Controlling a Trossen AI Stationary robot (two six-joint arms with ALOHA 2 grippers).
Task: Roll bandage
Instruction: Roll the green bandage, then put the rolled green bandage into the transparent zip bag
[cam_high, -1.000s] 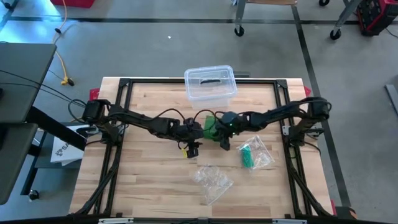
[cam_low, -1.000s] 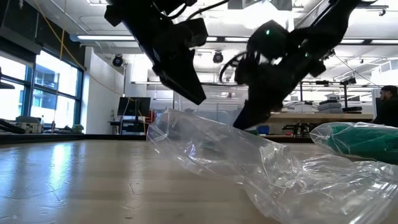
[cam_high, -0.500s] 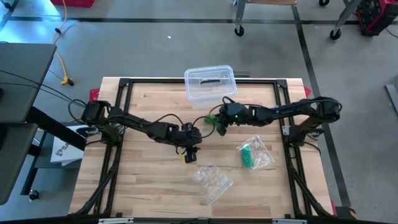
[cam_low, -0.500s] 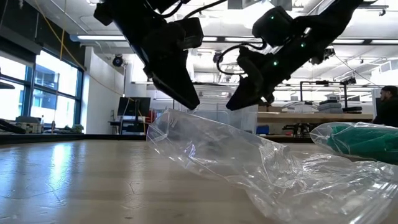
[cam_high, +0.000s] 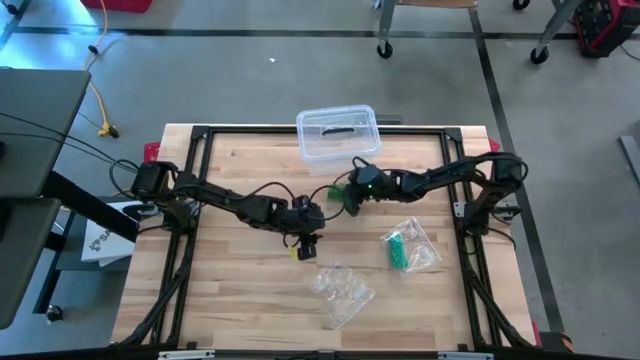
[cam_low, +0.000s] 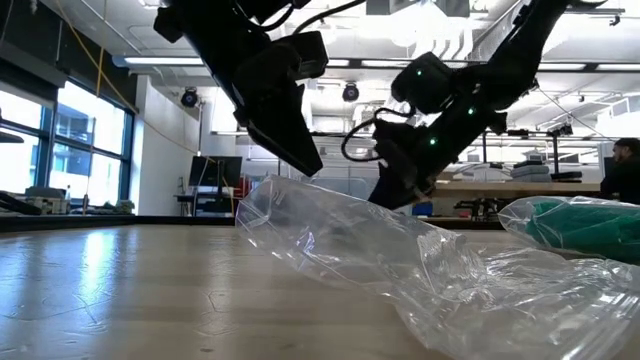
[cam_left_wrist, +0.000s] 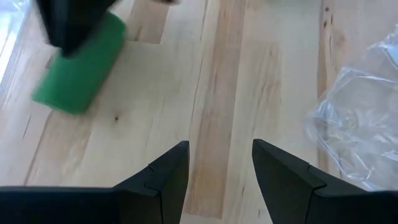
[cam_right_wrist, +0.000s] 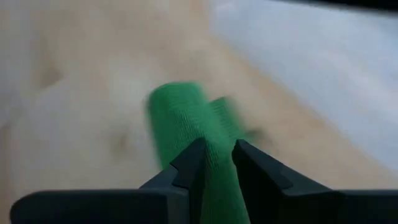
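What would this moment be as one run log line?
right gripper: shut on green bandage | left gripper: open, empty, above table

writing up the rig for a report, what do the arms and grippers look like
Both arms are dark, slim and jointed, with loose black cables looping alongside. The left gripper has two dark, angular, wedge-shaped fingers. The right gripper has matching dark fingers, and its wrist carries small green indicator lights.

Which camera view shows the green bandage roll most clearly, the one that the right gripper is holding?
The right wrist view: the green bandage roll fills the middle, pinched by the right gripper. The left wrist view shows it partly covered by that gripper. The high view shows only a small green spot. In the low view I cannot find it.
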